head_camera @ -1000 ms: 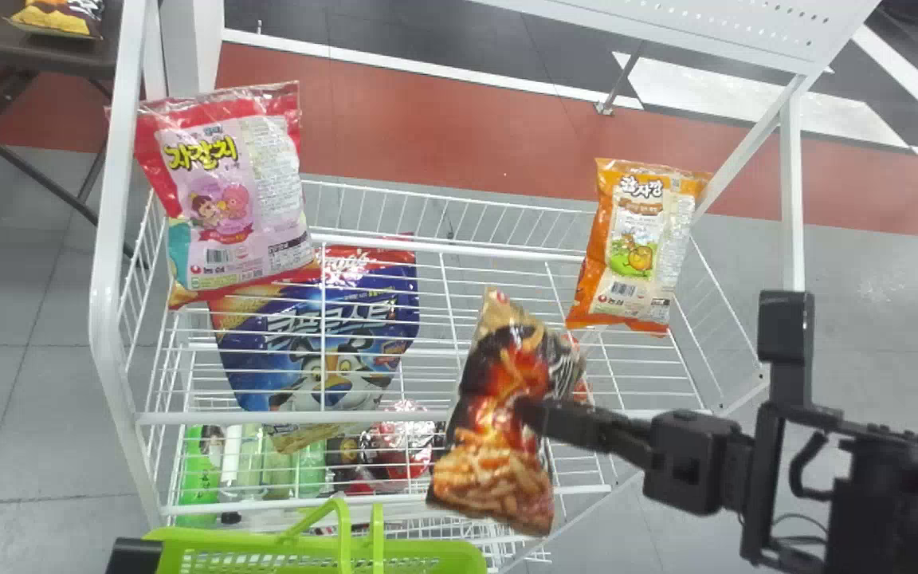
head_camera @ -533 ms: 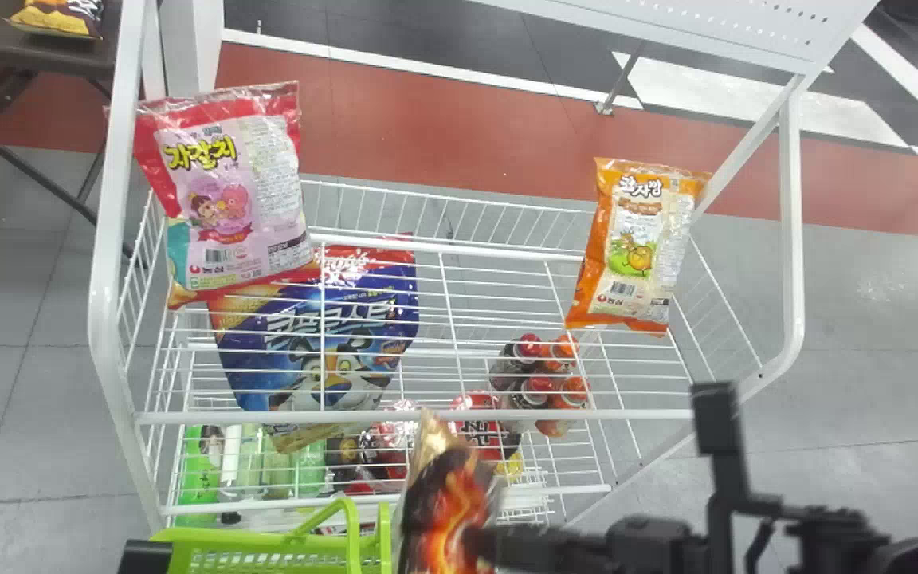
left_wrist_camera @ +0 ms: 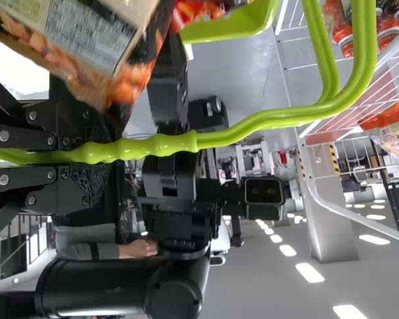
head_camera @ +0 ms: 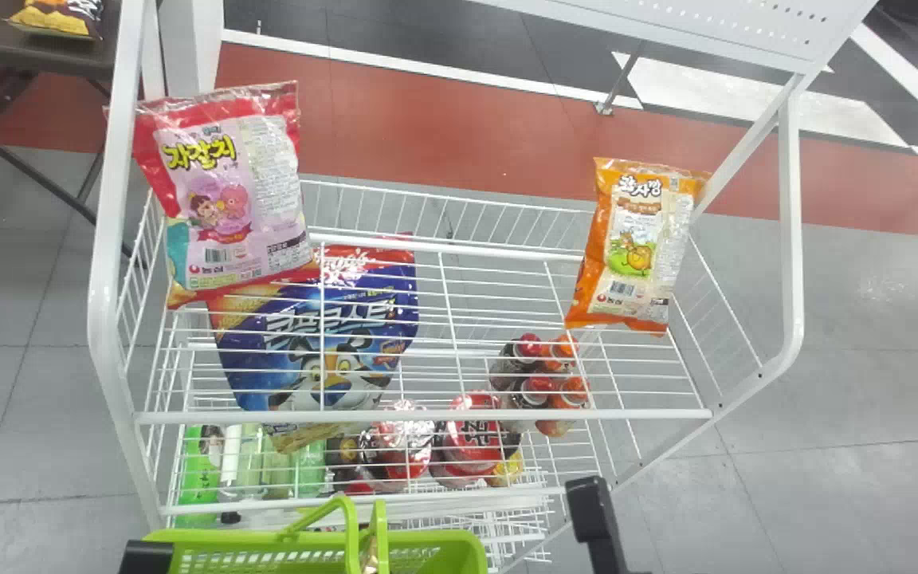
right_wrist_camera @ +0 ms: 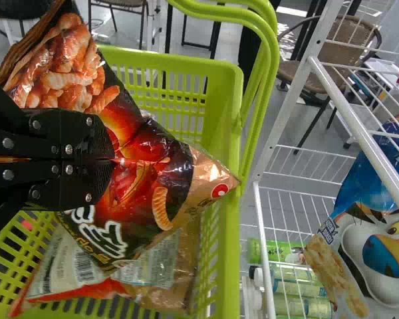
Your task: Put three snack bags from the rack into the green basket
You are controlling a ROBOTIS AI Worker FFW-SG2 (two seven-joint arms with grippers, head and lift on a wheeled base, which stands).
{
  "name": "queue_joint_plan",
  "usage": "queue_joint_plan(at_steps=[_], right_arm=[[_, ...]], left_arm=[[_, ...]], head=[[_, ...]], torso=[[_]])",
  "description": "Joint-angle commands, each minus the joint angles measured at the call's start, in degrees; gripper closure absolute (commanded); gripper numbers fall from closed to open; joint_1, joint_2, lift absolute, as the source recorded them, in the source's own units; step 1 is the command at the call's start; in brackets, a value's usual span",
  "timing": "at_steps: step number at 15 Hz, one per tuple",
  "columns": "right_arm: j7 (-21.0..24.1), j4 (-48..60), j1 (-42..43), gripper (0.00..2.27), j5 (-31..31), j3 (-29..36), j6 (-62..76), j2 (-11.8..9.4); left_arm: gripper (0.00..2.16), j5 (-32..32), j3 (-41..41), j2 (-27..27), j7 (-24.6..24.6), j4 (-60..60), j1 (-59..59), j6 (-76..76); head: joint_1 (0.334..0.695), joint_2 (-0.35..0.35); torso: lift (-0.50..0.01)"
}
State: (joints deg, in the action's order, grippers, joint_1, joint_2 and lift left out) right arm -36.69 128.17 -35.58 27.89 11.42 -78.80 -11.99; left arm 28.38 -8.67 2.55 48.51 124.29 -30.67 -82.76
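Observation:
At the head view's bottom edge are parts of my left gripper and right gripper, with the green basket between them. In the left wrist view, my left gripper is shut on the basket handle. My right gripper is shut on a dark snack bag, tilted over the basket in the right wrist view. Another snack bag lies in the basket beneath it. A pink snack bag and an orange one stand on the rack.
A blue cereal bag is seen through the rack's wires, with bottles and red packs lower down. The rack's white side frame rises at the right. A dark table stands at the far left.
My right gripper has carried the dark snack bag from in front of the rack down and leftward to the basket. The bags on the rack have not moved.

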Motion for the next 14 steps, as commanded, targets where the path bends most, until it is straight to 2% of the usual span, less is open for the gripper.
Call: queue_joint_plan(at_steps=[1, 2, 3, 4, 5, 6, 7, 8, 9, 10, 12, 14], right_arm=[[0.9, -2.6, 1.0, 2.22, -6.5, -5.5, 8.7, -0.2], [3.0, -3.4, 1.4, 2.22, -10.4, -8.3, 11.0, -0.5], [5.4, -4.2, 2.0, 2.22, -13.7, -11.4, 12.6, -1.6], [5.6, -4.7, 3.2, 2.22, -16.4, -13.5, 10.6, -2.3], [5.2, -4.8, 3.9, 2.22, -17.1, -16.2, 8.4, -3.8], [5.2, -4.2, 4.0, 2.21, -17.9, -17.9, 7.8, -4.5], [5.3, -3.2, 3.7, 1.98, -17.6, -18.0, 7.1, -4.5], [5.3, -1.8, 3.2, 1.52, -17.3, -17.5, 6.4, -4.4], [5.3, 0.8, 2.4, 0.46, -16.8, -16.3, 5.7, -4.4], [5.3, 3.2, 1.7, 0.00, -15.7, -14.8, 4.5, -4.4], [4.4, 9.1, 0.3, 0.01, -10.8, -9.4, 0.1, -3.7], [2.9, 13.5, 0.0, 0.06, -7.4, -4.3, -3.8, -2.2]], left_arm=[[2.05, 0.0, 0.1, 0.0, 0.0, 0.1, 0.0, -0.2], [2.05, 0.0, 0.2, 0.0, 0.1, 0.1, 0.0, -0.2], [2.05, 0.0, 0.2, 0.1, 0.1, 0.1, 0.0, -0.2], [2.05, 0.0, 0.3, 0.0, 0.1, 0.1, 0.0, 0.0], [2.05, 0.0, 0.3, 0.0, 0.1, 0.1, 0.0, 0.0], [2.05, 0.0, 0.3, 0.0, 0.1, 0.1, 0.0, 0.0], [2.05, 0.0, 0.2, 0.0, 0.1, 0.1, 0.1, 0.0], [2.05, 0.0, 0.2, 0.0, 0.1, 0.0, 0.0, 0.0], [2.05, 0.0, 0.2, 0.0, 0.1, 0.0, 0.0, 0.0], [2.05, 0.0, 0.3, 0.0, 0.2, 0.0, 0.0, -0.2], [2.05, 0.0, 0.3, 0.0, 0.2, -0.1, 0.0, 0.0], [2.05, 0.0, 0.3, 0.0, 0.1, -0.1, -0.1, 0.0]], head=[[0.695, -0.350], [0.695, -0.350], [0.695, -0.350], [0.695, -0.350], [0.695, -0.350], [0.695, -0.350], [0.695, -0.350], [0.695, -0.350], [0.695, -0.350], [0.695, -0.350], [0.695, -0.350], [0.695, -0.350]], torso=[[0.000], [0.000], [0.000], [0.000], [0.000], [0.000], [0.000], [0.000], [0.000], [0.000], [0.000], [0.000]])
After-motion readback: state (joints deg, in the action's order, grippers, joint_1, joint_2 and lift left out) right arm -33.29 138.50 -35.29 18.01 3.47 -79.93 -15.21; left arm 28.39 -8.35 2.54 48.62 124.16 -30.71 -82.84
